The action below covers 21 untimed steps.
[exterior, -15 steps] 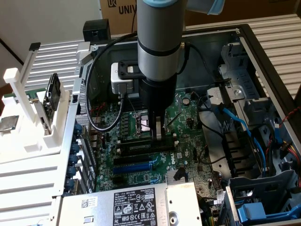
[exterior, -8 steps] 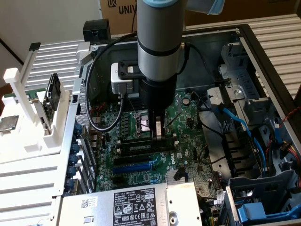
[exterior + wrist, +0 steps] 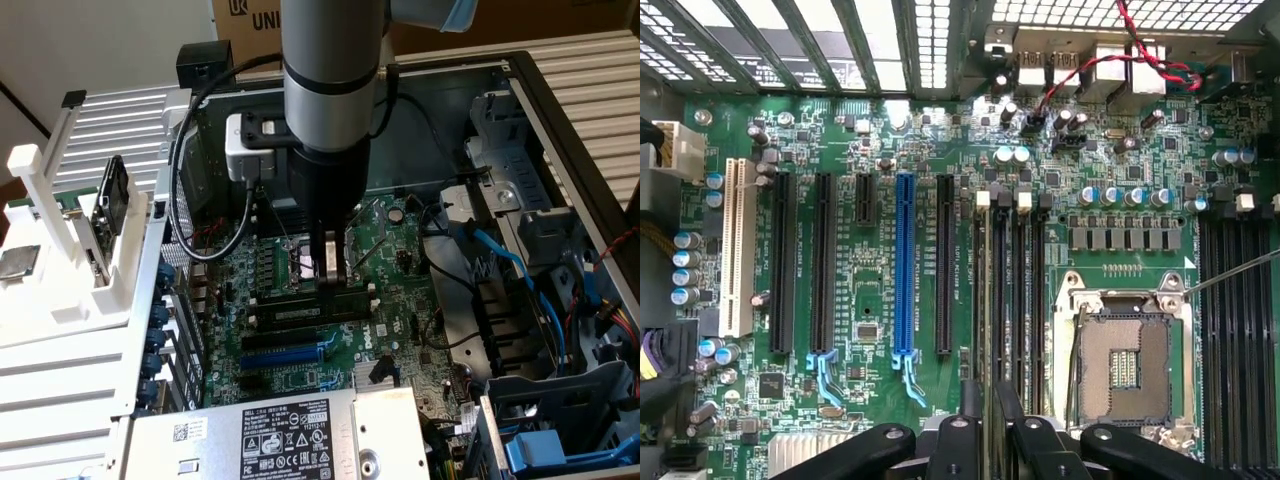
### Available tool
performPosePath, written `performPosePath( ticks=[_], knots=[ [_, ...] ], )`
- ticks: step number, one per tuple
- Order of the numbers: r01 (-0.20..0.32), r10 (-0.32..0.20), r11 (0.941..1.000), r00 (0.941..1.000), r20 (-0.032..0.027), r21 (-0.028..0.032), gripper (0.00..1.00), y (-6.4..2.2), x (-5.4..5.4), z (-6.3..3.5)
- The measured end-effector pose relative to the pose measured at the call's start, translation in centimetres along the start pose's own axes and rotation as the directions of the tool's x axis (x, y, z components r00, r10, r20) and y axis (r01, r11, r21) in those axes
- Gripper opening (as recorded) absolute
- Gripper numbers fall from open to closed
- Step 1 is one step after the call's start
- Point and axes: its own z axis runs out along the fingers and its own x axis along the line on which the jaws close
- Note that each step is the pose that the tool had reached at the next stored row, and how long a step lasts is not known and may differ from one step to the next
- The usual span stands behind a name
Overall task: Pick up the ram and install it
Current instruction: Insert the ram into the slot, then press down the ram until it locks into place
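The gripper (image 3: 340,268) points straight down into an open computer case (image 3: 560,90), with its two black fingers (image 3: 329,258) standing slightly apart in a released stance. Directly beneath the fingertips lies the ram (image 3: 295,293), a long dark stick seated along a black memory slot. The fingers straddle its upper edge near the middle; I cannot tell whether either pad touches it.

Just on the far side of the ram sits the empty processor socket (image 3: 1127,365), square with a silver frame. On the near side lie more black slots and one bright blue slot (image 3: 904,265), all running parallel on the green motherboard (image 3: 390,240).

Nearer still is a silver power supply (image 3: 290,440) with a black label. On the exterior view's right, blue cables (image 3: 510,265) loop past grey drive bays. On the exterior view's left, outside the case, stands a white plastic rack (image 3: 60,250).
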Motion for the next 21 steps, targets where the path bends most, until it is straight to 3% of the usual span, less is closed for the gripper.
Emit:
performPosePath(
  ticks=[2, 15, 17, 21],
  knots=[
    [0.000, 0.000, 1.0000, 1.0000, 0.0002, 0.0038, 0.20, 0.22, -0.03, -0.21],
    [0.000, 0.000, 1.0000, 1.0000, 0.0000, 0.0038, 0.20, 0.22, -0.03, -0.22],
    [0.000, 0.000, 1.0000, 1.0000, 0.0000, 0.0038, 0.10, 0.22, -0.03, -0.21],
    [0.000, 0.000, 1.0000, 1.0000, 0.0000, 0.0038, 0.10, 0.22, -0.03, -0.21]
  ],
)
